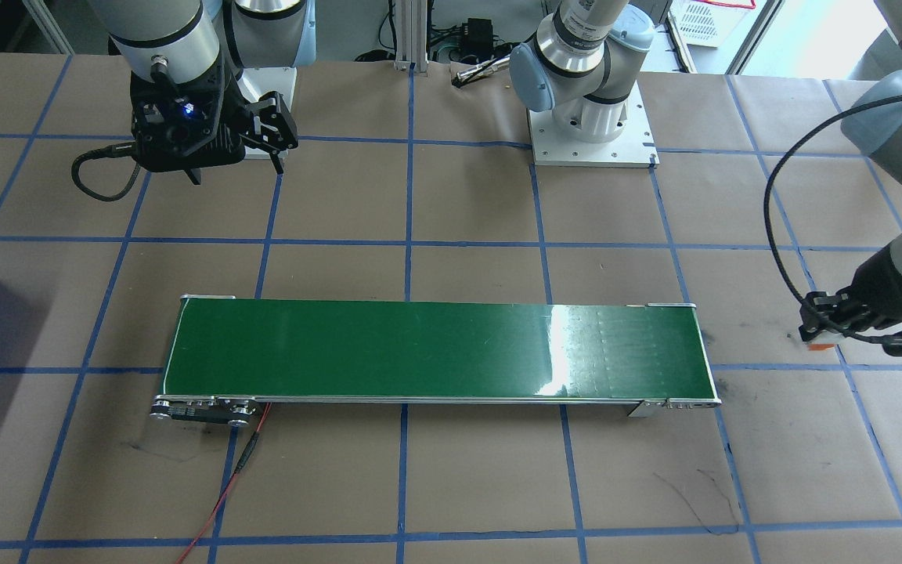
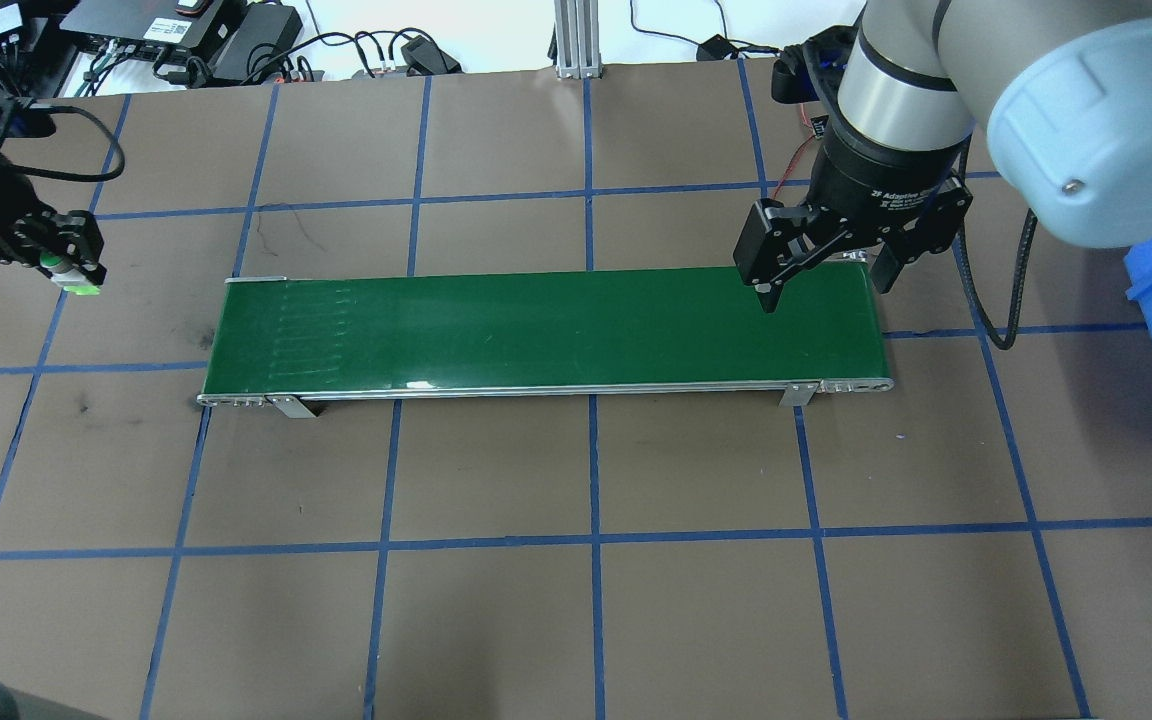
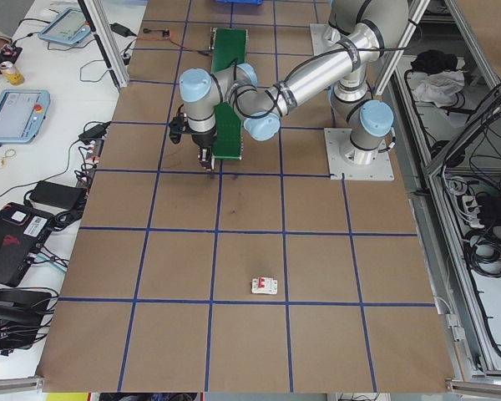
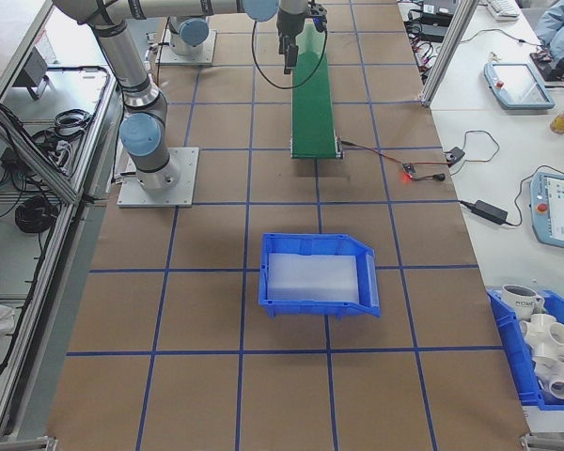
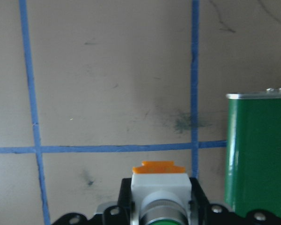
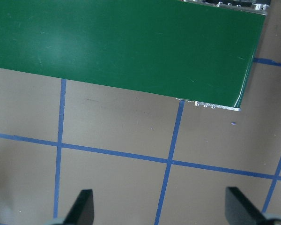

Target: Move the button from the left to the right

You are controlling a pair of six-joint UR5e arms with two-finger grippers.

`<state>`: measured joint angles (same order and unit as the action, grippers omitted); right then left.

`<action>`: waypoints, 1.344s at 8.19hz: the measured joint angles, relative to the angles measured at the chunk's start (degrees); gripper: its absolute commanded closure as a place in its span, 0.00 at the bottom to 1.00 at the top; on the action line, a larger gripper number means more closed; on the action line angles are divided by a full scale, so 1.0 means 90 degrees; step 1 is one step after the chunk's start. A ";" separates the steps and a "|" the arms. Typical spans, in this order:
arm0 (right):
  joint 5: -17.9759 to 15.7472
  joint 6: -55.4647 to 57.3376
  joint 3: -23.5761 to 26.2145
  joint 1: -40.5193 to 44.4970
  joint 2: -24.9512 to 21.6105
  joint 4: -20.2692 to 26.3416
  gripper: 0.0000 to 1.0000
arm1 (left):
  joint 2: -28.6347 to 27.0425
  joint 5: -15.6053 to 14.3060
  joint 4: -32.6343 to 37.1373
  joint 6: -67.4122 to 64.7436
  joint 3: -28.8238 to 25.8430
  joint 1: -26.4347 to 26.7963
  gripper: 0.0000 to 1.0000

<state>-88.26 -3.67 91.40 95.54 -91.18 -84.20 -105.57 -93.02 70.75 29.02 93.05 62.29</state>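
Jaws of the left gripper point(image 2: 71, 268) are closed tight on the button point(image 5: 160, 187) — its white body sits between the fingers, its orange base points away from the gripper and its green cap faces back toward the wrist. So the button is up in the air, not on anything, just off the left end of the green belt point(image 2: 546, 330). From the button, the belt's near end is right beside it, and the belt runs long and straight away toward the other arm. I think the next move is a short hop sideways to get the button over that end of the belt. Far down at the other end of the belt the right gripper point(image 2: 821, 280) hangs above the belt's back edge — its jaws are spread wide and hold nothing, so the left arm is the one close by
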 measured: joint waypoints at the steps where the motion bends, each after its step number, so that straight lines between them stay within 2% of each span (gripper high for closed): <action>1: -0.0001 -0.0001 0.0000 0.0000 0.0002 0.0000 0.00 | 0.0021 0.0030 0.0011 -0.0181 0.0007 0.0389 1.00; 3: -0.0010 -0.0002 0.0000 0.0000 0.0004 0.0000 0.00 | -0.0003 0.0071 -0.0020 -0.0584 0.0018 0.0988 1.00; 4: -0.0013 -0.0002 0.0000 0.0000 0.0004 0.0000 0.00 | -0.0033 0.0093 -0.0046 -0.0642 0.0032 0.1110 1.00; 11: -0.0005 0.0001 0.0004 0.0000 0.0024 0.0000 0.00 | -0.0183 0.0145 -0.0384 -0.0964 0.0815 0.1207 1.00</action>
<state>-88.31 -3.66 91.44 95.54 -90.97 -84.20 -107.22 -91.72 67.30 20.35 100.38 73.16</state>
